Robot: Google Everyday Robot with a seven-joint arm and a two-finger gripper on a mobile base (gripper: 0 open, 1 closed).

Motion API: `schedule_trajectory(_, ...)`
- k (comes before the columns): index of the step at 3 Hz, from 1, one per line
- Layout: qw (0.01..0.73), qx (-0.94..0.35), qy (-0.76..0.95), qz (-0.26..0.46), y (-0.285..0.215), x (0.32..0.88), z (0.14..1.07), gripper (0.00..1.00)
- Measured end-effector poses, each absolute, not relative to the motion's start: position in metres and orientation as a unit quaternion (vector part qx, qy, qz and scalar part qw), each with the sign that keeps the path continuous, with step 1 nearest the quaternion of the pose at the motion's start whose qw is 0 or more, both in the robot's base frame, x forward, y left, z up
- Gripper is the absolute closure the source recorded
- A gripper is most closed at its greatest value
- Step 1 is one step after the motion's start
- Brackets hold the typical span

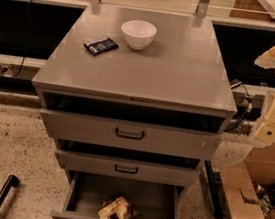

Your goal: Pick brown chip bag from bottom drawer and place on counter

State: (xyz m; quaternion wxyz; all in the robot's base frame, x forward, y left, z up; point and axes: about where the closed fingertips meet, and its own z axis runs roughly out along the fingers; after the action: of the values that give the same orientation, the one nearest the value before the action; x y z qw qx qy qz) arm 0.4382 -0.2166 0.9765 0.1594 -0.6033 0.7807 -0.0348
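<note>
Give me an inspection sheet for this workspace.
Surface: counter, grey, flat.
Job's things: brown chip bag lies in the open bottom drawer, near its front.
Clutter: white bowl and dark wrapped bar toward the counter's rear.
Grippers: gripper at the right edge, beside the counter, far from the bag.
Cables: dark cable at rear left.
Surroundings: speckled floor; cardboard box of items at right.
</note>
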Motion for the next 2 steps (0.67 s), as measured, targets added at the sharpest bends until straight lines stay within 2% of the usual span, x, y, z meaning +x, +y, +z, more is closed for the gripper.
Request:
schedule_trajectory(1,0.159,-0.603,0.781,-0.035,-0.217,0.438,0.976,0.00)
schedule_trajectory(2,0.143,-0.629,0.764,-0.003,-0.195,0.447,0.942,0.00)
